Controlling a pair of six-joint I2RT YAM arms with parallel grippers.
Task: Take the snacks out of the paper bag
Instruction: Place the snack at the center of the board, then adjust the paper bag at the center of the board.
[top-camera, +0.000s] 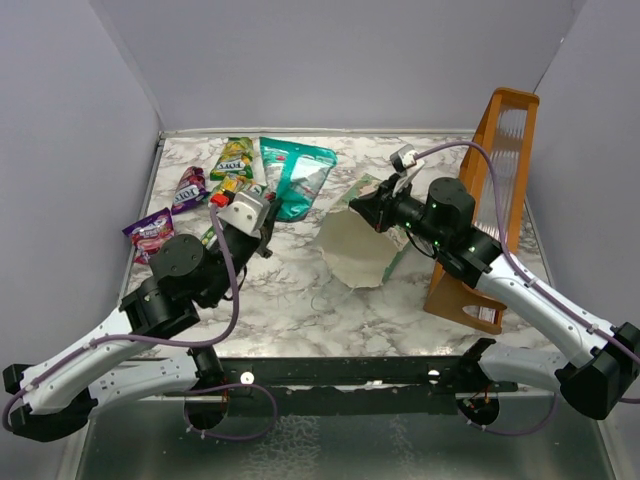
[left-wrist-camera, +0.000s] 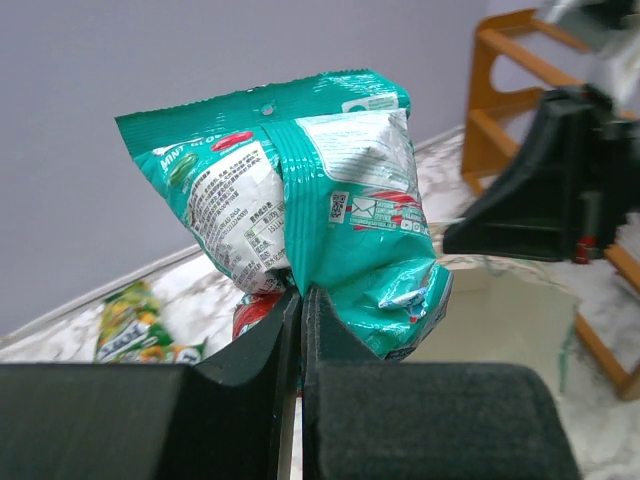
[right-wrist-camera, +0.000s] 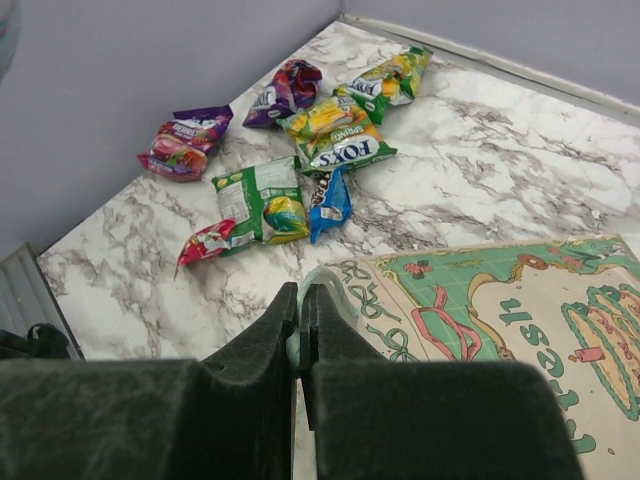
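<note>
The left fingers (left-wrist-camera: 293, 322) are pressed together on the lower edge of a teal packet (left-wrist-camera: 310, 190), which stands upright above them, clear of the counter (top-camera: 300, 300) (in the top view it sits toward the rear, left of centre). The right fingers (right-wrist-camera: 293, 320) are closed on the edge of the paper bag (right-wrist-camera: 480, 320). The paper bag is at the centre of the counter between the two arms, tipped over. Its cream-white inside faces the overhead camera and its mint-green printed face is toward the right wrist camera. It is near the wooden rack (top-camera: 495, 200), on that rack's left, and apart from it. The other snacks (right-wrist-camera: 340, 140) lie loose on the counter at the rear left, well apart from the paper bag. A green-yellow packet (right-wrist-camera: 390, 80) and a purple packet (right-wrist-camera: 285, 90) lie farthest back, and a pink-purple packet (right-wrist-camera: 185, 140) lies off to the side. A green packet (right-wrist-camera: 260, 195), a blue packet (right-wrist-camera: 328, 195) and a red packet (right-wrist-camera: 205, 240) lie nearest the bag, with the green and blue packets touching.
</note>
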